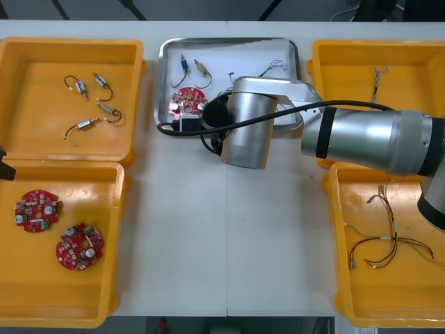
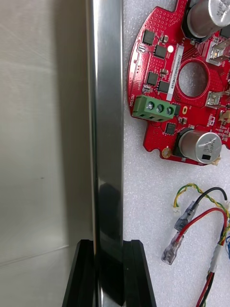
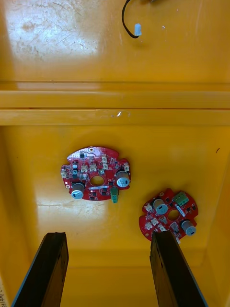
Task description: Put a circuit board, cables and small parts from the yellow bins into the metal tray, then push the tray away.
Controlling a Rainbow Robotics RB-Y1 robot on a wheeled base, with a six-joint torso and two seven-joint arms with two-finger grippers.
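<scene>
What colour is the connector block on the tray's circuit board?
The connector block is green; right wrist view shows it best.

The metal tray (image 1: 162, 76) sits at the far middle of the table (image 1: 181, 229) and holds one red circuit board (image 1: 188, 101), two small metal parts (image 1: 183, 65) and a thin cable (image 1: 273, 67). The right arm (image 1: 361, 139) reaches in from the right, its wrist over the tray's near edge, just beside the board. On the left, the far left bin (image 1: 21, 90) holds four wired parts (image 1: 81, 86) and the near left bin (image 1: 104, 278) two boards (image 1: 36, 210); on the right, the far right bin (image 1: 348, 76) holds a fine cable (image 1: 379, 76) and the near right bin (image 1: 361, 209) red and yellow cables (image 1: 386, 247).
</scene>
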